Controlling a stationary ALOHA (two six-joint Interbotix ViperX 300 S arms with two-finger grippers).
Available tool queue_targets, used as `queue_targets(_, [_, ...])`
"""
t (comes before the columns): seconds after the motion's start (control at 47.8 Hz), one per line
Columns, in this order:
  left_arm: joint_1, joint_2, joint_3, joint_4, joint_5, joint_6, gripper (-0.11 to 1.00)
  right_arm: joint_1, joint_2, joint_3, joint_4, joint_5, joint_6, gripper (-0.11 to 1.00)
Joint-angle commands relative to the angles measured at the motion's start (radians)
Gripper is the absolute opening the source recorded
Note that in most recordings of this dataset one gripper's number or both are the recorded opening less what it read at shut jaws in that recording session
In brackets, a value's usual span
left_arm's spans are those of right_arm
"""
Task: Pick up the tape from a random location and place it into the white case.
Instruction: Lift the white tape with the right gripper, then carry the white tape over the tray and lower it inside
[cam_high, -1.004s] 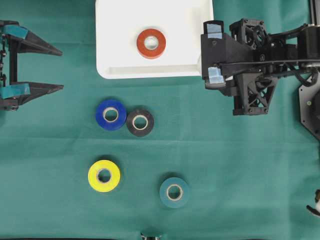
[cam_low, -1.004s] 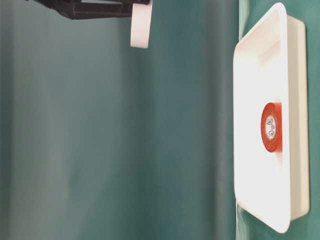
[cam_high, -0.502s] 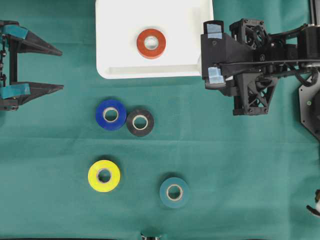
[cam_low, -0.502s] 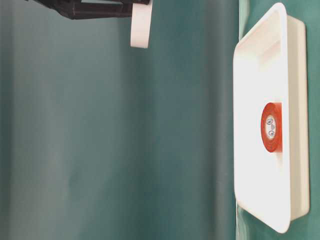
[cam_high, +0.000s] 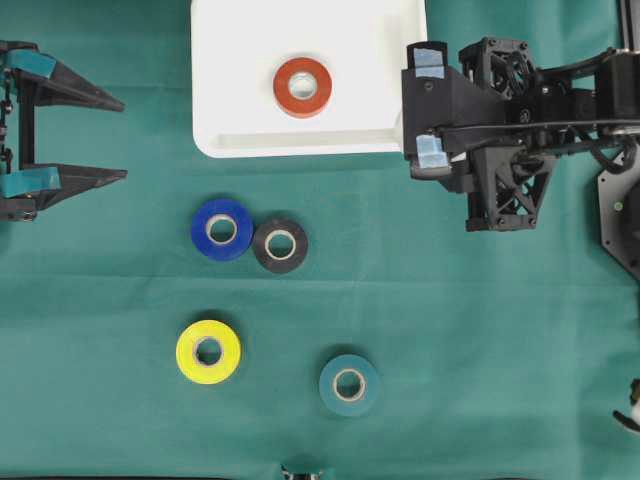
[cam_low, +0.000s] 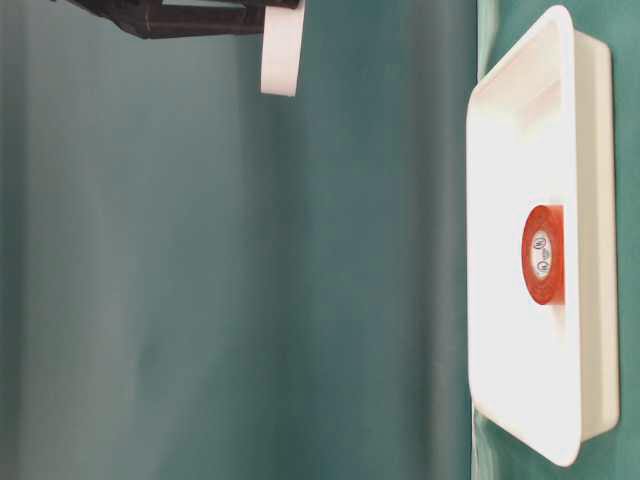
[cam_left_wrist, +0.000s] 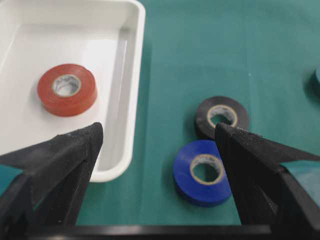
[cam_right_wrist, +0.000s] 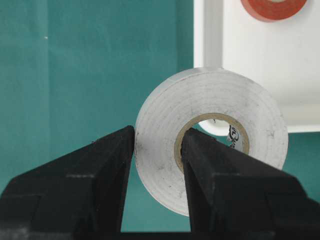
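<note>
- Right claw (cam_right_wrist: 157, 165): we see it clamped on a white tape roll (cam_right_wrist: 210, 140), one finger (cam_right_wrist: 112, 165) on the roll's outer face and the other through its core; the roll is held level, clear of the tabletop (cam_high: 480, 340).
- From overhead, this claw (cam_high: 425, 150) hangs just beside the right edge of the white case (cam_high: 230, 60), near its front corner.
- Inside the case we find a red tape roll (cam_high: 303, 86) lying flat, apart from the rim.
- Left claw (cam_high: 85, 135): spread wide and holding nothing, at the left edge of the tabletop, well apart from the case.
- On the green cloth before the case lie a blue tape roll (cam_high: 222, 229) and a black tape roll (cam_high: 280, 244), touching.
- Farther forward lie a yellow tape roll (cam_high: 208, 351) and a teal tape roll (cam_high: 348, 384), well apart from each other.
</note>
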Motion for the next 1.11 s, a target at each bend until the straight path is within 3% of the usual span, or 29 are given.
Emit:
queue_targets(0.0, [0.002,0.003,-0.015,-0.002,-0.009,-0.002,0.99,0.002,-0.02,-0.029,-0.002,-0.003,0.003,0.33])
queue_targets(0.146, [0.002,0.003,-0.015,-0.002,-0.009,-0.002,0.99,0.002,-0.02,-0.031,-0.005,-0.005,0.0,0.33])
queue_targets(0.418, [0.003,0.003,-0.015,-0.002,-0.009,-0.002,0.99,-0.025,-0.003,-0.031,-0.072,-0.031,-0.009,0.33])
queue_targets(0.9, [0.002,0.003,-0.015,0.0,-0.009,-0.002,0.99,-0.258,0.037,-0.057,-0.069,-0.06,-0.138,0.33])
queue_targets(1.088, [0.002,0.003,-0.015,0.0,-0.009,-0.002,0.99,-0.311,0.038,-0.061,-0.067,-0.069,-0.166,0.33])
